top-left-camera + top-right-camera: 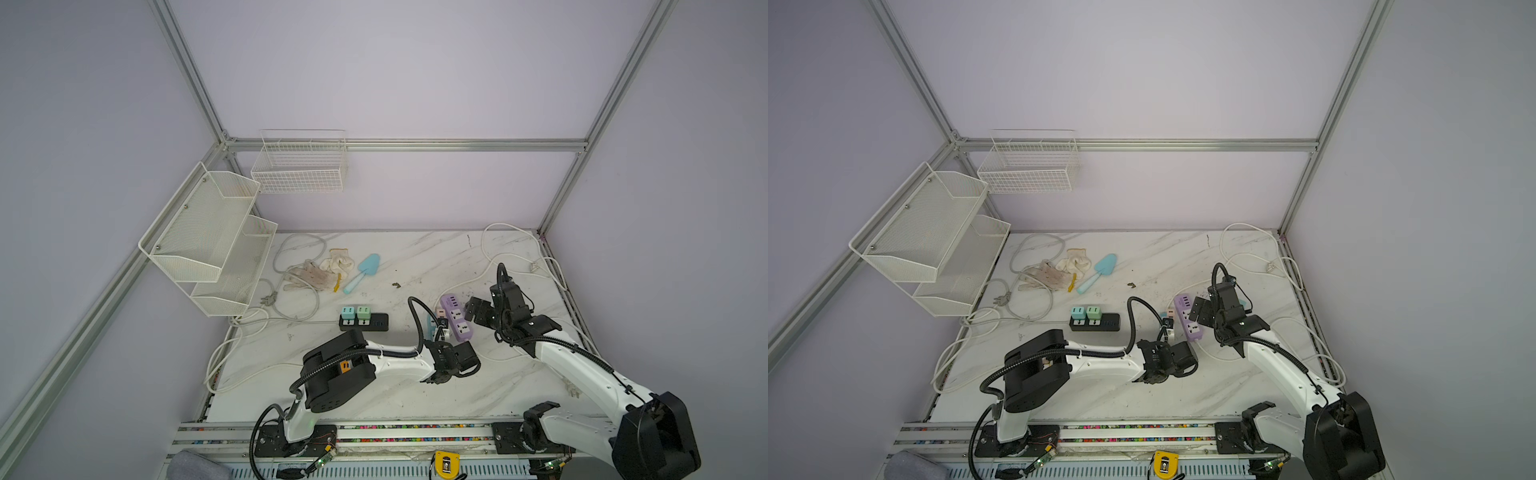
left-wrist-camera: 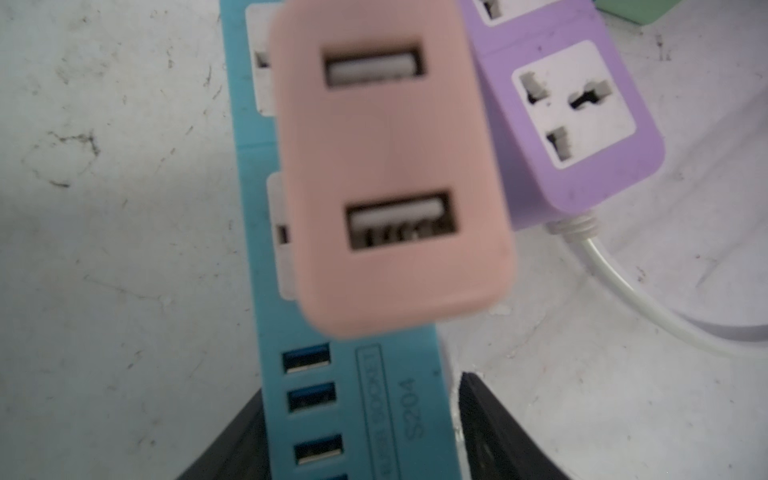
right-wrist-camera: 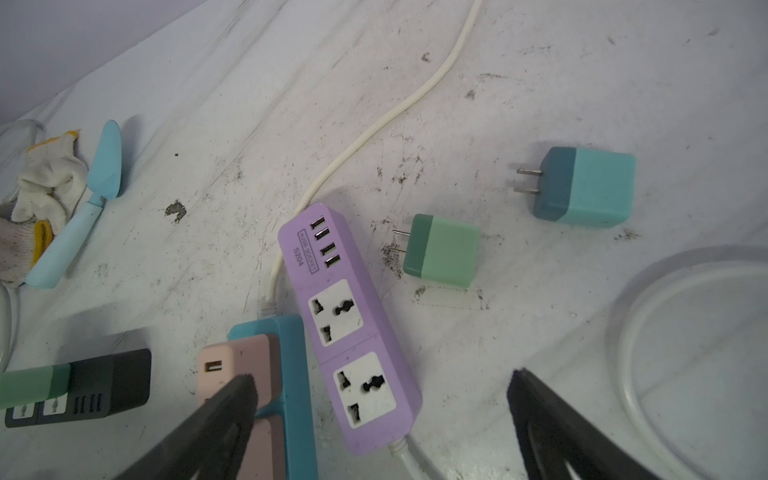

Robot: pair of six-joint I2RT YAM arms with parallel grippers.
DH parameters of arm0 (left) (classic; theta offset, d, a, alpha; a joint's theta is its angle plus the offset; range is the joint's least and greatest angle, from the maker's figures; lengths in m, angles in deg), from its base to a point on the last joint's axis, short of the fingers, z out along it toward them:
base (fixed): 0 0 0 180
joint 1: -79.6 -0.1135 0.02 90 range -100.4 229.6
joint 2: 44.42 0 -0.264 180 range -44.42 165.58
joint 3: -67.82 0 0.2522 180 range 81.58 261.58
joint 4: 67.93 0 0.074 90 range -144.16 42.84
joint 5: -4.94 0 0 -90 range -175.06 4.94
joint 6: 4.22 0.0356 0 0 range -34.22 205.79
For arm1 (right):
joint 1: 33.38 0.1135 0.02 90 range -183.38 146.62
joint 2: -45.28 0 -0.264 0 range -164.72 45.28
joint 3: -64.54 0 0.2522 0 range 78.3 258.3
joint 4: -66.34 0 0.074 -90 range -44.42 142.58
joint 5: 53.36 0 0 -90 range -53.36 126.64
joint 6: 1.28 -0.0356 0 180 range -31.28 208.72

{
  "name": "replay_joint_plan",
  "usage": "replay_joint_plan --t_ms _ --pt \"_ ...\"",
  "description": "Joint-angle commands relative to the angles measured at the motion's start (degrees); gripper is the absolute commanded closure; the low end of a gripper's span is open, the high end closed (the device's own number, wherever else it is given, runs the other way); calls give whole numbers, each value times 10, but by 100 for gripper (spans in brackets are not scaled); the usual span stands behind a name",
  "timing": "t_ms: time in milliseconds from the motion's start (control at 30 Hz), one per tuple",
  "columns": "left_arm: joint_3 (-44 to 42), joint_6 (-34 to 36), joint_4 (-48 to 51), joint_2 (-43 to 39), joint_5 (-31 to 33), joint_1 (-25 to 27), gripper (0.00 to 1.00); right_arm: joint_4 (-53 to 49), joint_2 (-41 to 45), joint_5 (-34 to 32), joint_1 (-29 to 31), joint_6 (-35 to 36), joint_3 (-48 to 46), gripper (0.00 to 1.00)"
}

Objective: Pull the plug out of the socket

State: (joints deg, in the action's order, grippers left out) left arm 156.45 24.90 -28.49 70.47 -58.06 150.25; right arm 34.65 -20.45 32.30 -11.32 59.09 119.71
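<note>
In a top view we find the pink plug (image 1: 440, 312) seated in the blue socket strip (image 1: 431, 328), right of the counter's middle. Left wrist view: the left gripper (image 2: 357, 386) stands apart astride the strip; the plug's ports face up, long axis along the strip. Right wrist view: the right gripper (image 3: 384, 374) gapes, empty. Light, rigid, smooth, we judge: pinch its flat sides.

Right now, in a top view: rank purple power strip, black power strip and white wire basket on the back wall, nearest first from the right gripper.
1. purple power strip, directly beside the right gripper, to its left.
2. black power strip, mid-table, further left.
3. white wire basket, up on the back wall.
</note>
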Motion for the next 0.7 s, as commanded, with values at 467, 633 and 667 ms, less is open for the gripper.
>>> replay_joint_plan --t_ms 467,633,667 --pt "-130 22 -114 -191 25 2 26 -82 -19 15 12 32 63 3" --pt "-169 54 -132 -231 12 -26 28 -107 -33 -19 56 16 79 3" --pt "-180 58 -149 -234 -4 -36 29 -112 -37 -26 65 12 82 3"
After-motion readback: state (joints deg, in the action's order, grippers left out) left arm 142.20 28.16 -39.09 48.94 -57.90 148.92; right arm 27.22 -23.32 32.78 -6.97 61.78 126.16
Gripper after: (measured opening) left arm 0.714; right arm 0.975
